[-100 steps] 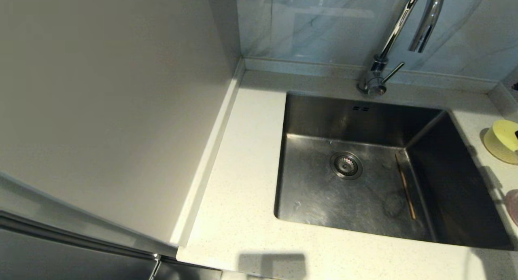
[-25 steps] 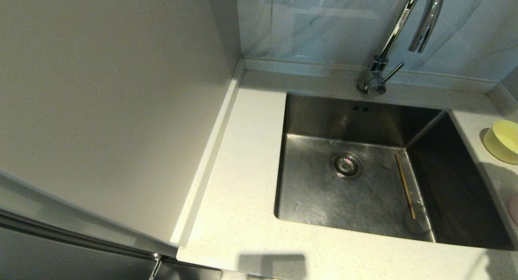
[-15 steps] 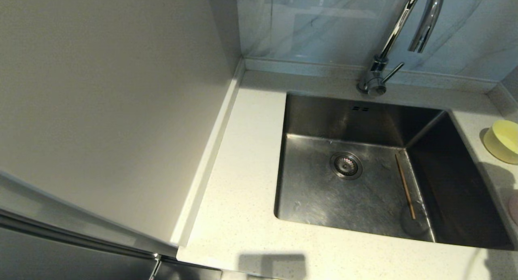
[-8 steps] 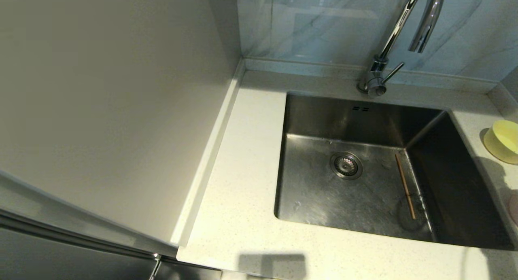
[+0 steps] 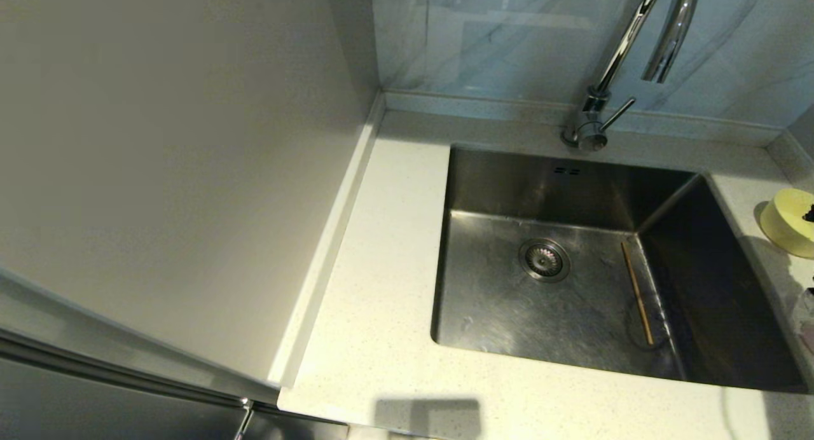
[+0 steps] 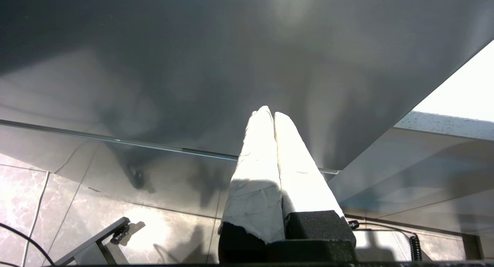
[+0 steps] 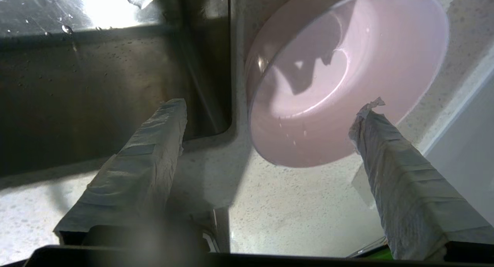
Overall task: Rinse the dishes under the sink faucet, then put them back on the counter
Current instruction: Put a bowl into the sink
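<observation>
The pale pink bowl (image 7: 347, 78) rests on the speckled counter (image 7: 293, 205) beside the sink's corner, with a few water drops inside. My right gripper (image 7: 270, 108) hovers over it, open wide: one finger (image 7: 154, 155) is above the sink's edge, the other (image 7: 389, 163) by the bowl's rim, gripping nothing. The yellow-green bowl (image 5: 788, 222) sits on the counter at the far right. One brown chopstick (image 5: 637, 294) lies on the sink (image 5: 496, 313) floor by its right wall. The chrome faucet (image 5: 626, 39) shows no water running. My left gripper (image 6: 270, 113) is shut and empty.
A beige wall panel (image 5: 178, 173) bounds the counter (image 5: 381, 268) on the left, with a low raised edge. The round drain (image 5: 544, 259) sits mid-sink. The left arm hangs below counter level before a dark cabinet front (image 6: 193, 66).
The right gripper's jaws have spread wider. Dark parts of the right arm have come into the head view's right edge, over the yellow-green bowl. The chopstick has not moved.
</observation>
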Controlling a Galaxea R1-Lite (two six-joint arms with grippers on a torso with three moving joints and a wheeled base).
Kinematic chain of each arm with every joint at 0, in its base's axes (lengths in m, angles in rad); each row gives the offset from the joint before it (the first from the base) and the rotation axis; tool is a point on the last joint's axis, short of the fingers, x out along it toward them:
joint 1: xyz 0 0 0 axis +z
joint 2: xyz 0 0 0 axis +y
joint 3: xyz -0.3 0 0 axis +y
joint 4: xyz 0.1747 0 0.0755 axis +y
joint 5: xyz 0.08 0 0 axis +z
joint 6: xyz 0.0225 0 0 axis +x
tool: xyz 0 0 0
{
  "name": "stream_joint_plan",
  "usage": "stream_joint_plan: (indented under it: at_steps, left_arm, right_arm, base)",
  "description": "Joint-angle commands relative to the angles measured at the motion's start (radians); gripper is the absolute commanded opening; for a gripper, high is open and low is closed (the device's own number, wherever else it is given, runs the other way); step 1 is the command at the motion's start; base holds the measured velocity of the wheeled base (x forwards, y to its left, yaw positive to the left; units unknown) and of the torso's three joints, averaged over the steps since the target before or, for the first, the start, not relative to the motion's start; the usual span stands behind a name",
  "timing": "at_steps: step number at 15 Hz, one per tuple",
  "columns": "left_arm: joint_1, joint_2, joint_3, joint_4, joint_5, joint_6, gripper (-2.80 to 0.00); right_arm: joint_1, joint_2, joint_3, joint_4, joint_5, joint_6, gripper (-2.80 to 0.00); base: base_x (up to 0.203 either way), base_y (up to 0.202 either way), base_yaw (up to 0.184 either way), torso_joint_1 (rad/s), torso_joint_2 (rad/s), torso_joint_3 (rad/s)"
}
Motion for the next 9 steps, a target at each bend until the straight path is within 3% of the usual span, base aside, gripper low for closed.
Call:
stream_joint_plan:
  at_steps: [1,4,5,9]
  left_arm:
    - [0.000,-0.003,0.000,-0.001,0.000,-0.001,-2.80]
    - [0.000,-0.003,0.000,-0.001,0.000,-0.001,-2.80]
    - [0.000,-0.003,0.000,0.001,0.000,-0.001,-2.80]
    - [0.000,-0.003,0.000,-0.001,0.000,-0.001,-2.80]
  right_arm:
    - [-0.002,0.042,-0.006,0.004,-0.003,0.010,0.00]
    - [-0.015,0.060,-0.006,0.004,-0.005,0.016,0.00]
    - [-0.020,0.066,-0.006,0.004,-0.005,0.016,-2.80]
    - [-0.024,0.076,-0.005,0.004,-0.005,0.016,-2.80]
  base:
    - [0.000,0.000,0.000,0.000,0.00,0.000]
    - [0.000,0.000,0.000,0.000,0.00,0.000]
    - [0.000,0.000,0.000,0.000,0.00,0.000]
    - [0.000,0.000,0.000,0.000,0.00,0.000]
